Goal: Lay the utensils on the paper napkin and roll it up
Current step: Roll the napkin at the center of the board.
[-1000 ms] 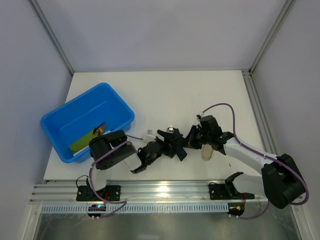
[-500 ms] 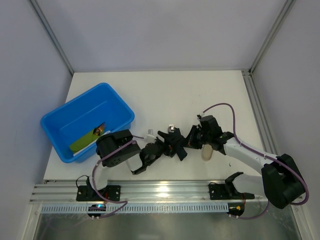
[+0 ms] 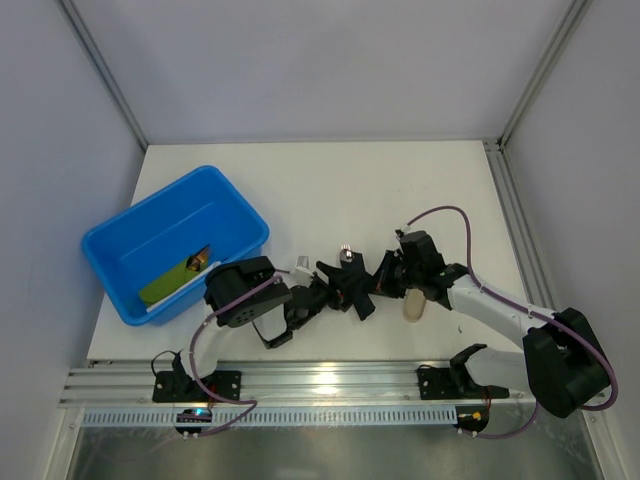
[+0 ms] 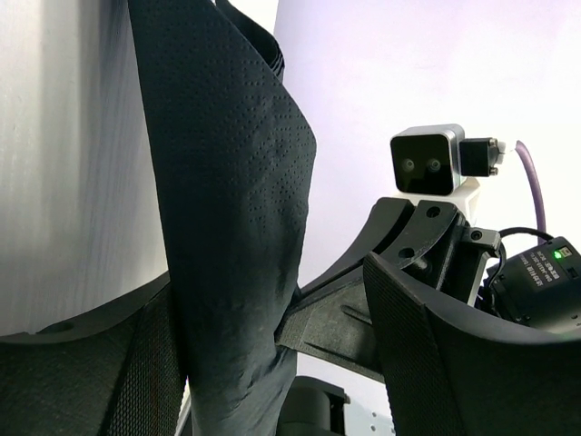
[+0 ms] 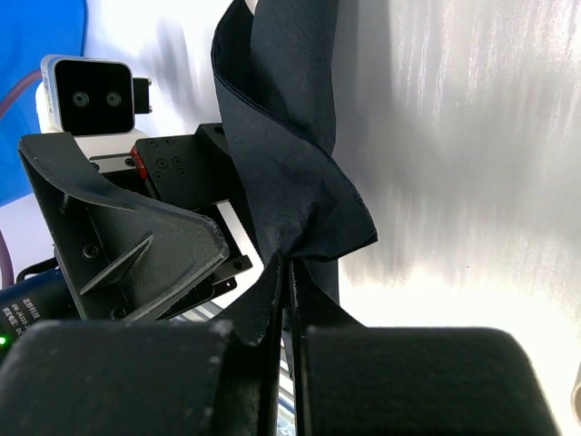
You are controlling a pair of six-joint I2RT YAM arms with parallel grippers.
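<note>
— Both jaws, status. Right gripper (image 5: 289, 268)?

— Clamped hard on the napkin (image 5: 290, 173), a bunched fold right at the tips. No gap.

— Left gripper (image 4: 268, 272)?

— Jaws stand wide. Napkin hangs between them, lying along one pad (image 4: 91, 381); the other pad sits clear of it. No grip.

— Napkin shape?

— Twisted, crumpled strip strung between the two grippers, over the near middle of the table (image 3: 400, 190). Not flat, no clean tube.

— Utensils (image 3: 345, 250)?

— Neither wrist view shows them. Top view: a small shiny tip pokes out of the bundle's far end, looks like tines. Rest hidden, presumably inside the wrap.

— Anything nearby?

— Beige cylinder (image 3: 413, 308) just beside the right gripper; contact or not, can't tell. Blue tub (image 3: 240, 201) well off left, not involved.

— Step?

— My read: rolling. Placing looks done, if that tip is the utensils. Wrap is loose and skewed.

— Next move?

— Left should clamp the free fold close to the right's pinch. Then one wrist turns while the other holds, with enough tension to tighten paper round metal.

— Risks?

— Thin paper may tear at the pinch. Utensils may slide out the open end if the bundle tips. Clamp too far out and the twist just slackens.
</note>
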